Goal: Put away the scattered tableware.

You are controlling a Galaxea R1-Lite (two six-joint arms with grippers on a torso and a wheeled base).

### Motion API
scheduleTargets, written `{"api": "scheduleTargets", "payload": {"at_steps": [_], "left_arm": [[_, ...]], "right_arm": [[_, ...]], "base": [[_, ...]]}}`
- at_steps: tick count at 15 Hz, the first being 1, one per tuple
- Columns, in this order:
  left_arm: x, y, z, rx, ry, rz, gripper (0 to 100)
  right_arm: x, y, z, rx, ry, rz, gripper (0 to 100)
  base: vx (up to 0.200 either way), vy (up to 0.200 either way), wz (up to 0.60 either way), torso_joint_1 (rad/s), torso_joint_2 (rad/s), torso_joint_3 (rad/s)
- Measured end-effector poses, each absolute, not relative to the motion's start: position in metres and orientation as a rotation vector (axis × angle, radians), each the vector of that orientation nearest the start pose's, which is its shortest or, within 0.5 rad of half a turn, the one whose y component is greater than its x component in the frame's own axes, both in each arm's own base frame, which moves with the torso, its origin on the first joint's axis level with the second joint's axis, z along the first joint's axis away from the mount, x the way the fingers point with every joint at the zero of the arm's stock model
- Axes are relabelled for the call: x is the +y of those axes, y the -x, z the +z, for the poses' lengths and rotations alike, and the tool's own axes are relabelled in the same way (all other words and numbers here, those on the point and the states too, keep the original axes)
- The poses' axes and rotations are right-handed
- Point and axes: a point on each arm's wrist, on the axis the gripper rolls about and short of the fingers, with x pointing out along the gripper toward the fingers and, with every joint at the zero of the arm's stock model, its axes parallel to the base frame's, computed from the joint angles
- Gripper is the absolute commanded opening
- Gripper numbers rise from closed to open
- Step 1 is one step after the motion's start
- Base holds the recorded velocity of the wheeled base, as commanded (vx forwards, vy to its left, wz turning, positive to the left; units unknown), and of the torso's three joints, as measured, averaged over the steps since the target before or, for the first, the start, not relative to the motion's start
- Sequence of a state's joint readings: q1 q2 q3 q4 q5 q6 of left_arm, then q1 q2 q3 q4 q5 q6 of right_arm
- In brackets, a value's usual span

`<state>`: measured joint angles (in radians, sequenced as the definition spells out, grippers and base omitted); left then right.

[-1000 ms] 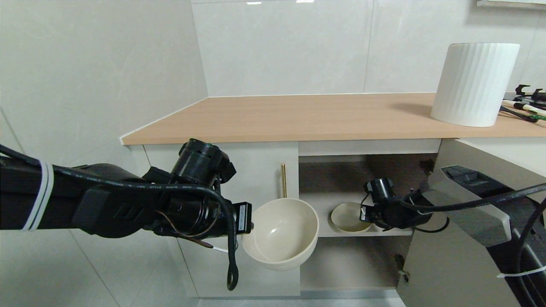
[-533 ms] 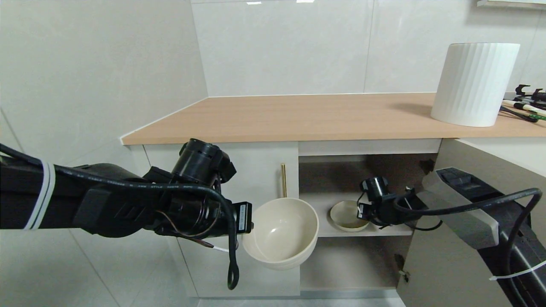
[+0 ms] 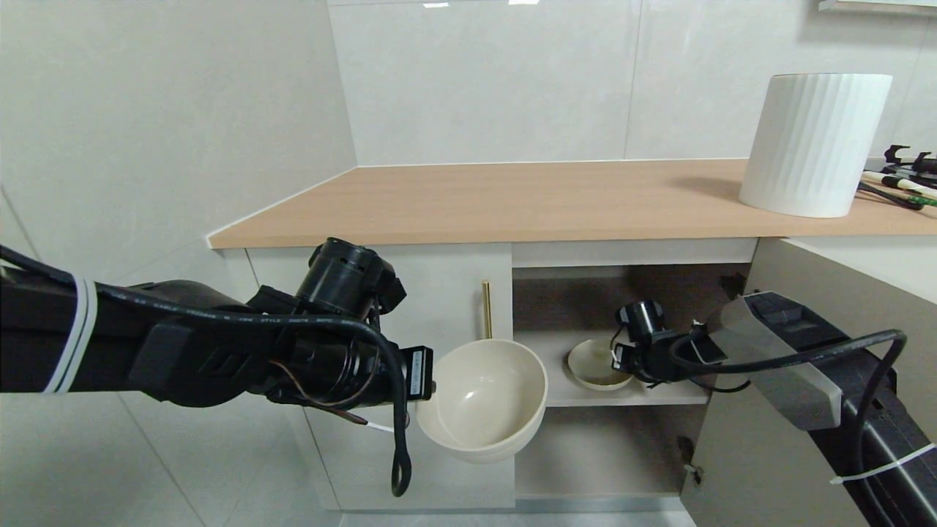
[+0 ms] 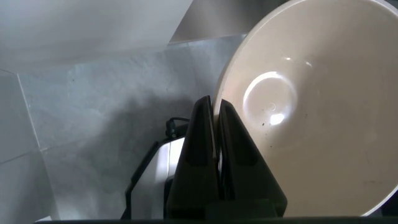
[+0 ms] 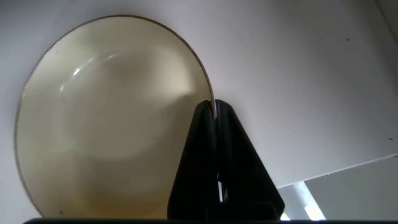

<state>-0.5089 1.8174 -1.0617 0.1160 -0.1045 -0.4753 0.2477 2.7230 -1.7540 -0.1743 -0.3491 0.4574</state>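
The cream bowl (image 3: 483,399) hangs at lower centre before the closed cabinet door (image 3: 439,293), its rim clenched by the left end effector (image 3: 430,382). Right of it, the right end effector (image 3: 622,362) grips 1 small dish (image 3: 593,364) by its rim, over the open cabinet's shelf (image 3: 659,397).
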Motion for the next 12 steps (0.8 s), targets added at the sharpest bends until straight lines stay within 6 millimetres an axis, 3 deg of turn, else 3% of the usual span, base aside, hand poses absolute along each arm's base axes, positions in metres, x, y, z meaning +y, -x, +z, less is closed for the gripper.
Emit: {"api": "scheduleTargets", "payload": {"at_steps": [1,8,12], "left_arm": [[-0.157,-0.277,0.147,0.979,0.253,-0.354,0],[-0.160,-0.280,0.145,0.982,0.249,-0.357,0],[-0.173,-0.287,0.139,0.972,0.210,-0.331,0]], "right_arm": [[0.117,-0.493,-0.052,0.715,-0.202,-0.267,100],[0.118,-0.492,-0.046,0.720,-0.228,-0.280,100],[0.124,-0.456,-0.010,0.824,-0.245,-0.265,100]], "base": [[0.000,0.000,0.00,0.000,0.00,0.000],[0.000,0.000,0.00,0.000,0.00,0.000],[0.000,0.000,0.00,0.000,0.00,0.000]]}}
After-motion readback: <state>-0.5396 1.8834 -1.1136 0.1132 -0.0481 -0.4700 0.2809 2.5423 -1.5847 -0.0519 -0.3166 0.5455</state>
